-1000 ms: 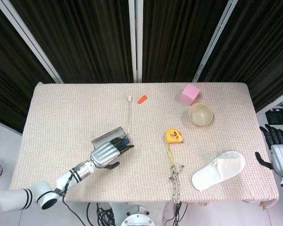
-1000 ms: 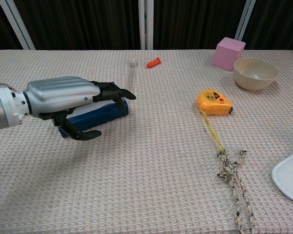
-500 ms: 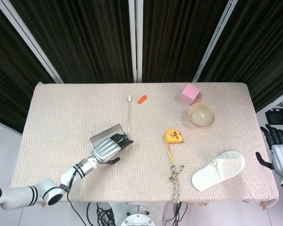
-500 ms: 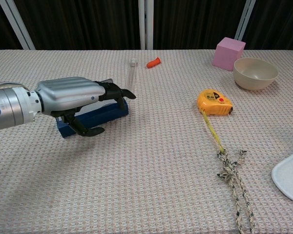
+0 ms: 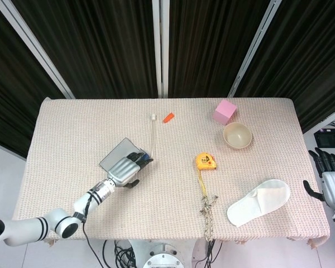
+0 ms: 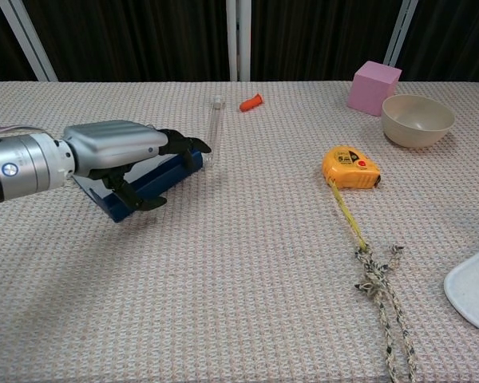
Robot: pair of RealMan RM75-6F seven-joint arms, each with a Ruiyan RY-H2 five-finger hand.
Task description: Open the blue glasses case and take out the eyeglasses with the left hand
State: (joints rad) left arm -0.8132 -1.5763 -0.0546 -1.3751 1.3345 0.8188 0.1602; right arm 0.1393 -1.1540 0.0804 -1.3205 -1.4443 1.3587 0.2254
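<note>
Case [image 6: 148, 185] sits at the table's [image 5: 72, 128] left side, lying flat under the left hand [image 6: 116, 148]; fingers [image 6: 180, 144] curl over its top edge, thumb over its near side, pushing it round. Right hand [image 5: 329, 181] hangs off-table, fingers apart.

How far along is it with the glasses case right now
Done: the left hand has reached the blue glasses case, and the grey lid looks raised in the head view. In hand: its fingers lie over the case's open side. Left: taking out the eyeglasses, which neither view shows. The right hand is off the table's edge.
</note>
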